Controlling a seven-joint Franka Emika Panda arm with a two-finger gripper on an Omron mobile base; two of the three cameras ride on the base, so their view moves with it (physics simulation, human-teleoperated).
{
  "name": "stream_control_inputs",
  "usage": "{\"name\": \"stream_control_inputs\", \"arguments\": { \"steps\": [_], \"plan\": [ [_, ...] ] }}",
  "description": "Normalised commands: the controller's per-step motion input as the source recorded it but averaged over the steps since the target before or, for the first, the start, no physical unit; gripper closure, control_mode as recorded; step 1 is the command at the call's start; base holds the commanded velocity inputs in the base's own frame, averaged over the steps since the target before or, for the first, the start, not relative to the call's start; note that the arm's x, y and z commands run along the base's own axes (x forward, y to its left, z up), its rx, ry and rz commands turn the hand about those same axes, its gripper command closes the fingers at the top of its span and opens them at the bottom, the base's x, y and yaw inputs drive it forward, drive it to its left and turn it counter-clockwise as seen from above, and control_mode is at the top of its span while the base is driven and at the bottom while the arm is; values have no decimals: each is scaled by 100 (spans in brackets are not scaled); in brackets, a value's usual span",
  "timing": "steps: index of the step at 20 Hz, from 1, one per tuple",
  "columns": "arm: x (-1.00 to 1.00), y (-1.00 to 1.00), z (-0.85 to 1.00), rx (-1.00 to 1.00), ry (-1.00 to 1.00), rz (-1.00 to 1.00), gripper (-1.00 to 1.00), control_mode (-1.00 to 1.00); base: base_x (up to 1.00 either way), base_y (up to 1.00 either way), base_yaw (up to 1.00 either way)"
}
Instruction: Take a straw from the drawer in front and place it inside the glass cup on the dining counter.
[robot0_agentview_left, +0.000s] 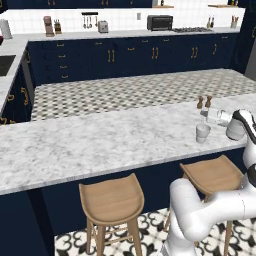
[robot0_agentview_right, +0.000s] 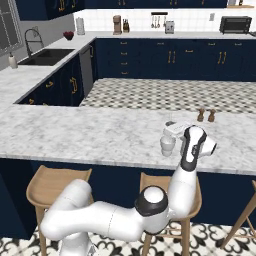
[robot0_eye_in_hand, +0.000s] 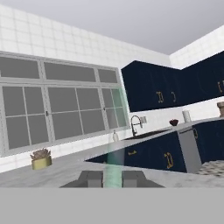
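While pinching the straw (robot0_eye_in_hand: 114, 144), gripper (robot0_agentview_left: 204, 116) just above glass cup (robot0_agentview_left: 202, 133).

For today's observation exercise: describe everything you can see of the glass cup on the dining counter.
The glass cup is a small, clear, pale grey tumbler, slightly tapered, without a handle. It stands upright on the dining counter, near its stool-side edge, in front of two small brown shakers. The gripper hovers just above it, holding a pale green straw.
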Motion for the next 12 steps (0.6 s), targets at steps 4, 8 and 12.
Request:
{"name": "stream_control_inputs", "arguments": {
  "steps": [4,8,12],
  "plan": [
    [12,0,-22,0,0,0,100,-100,0,0,0],
    [12,0,-15,0,0,0,100,-100,0,0,0],
    [12,0,-15,0,0,0,100,-100,0,0,0]
  ]
}}
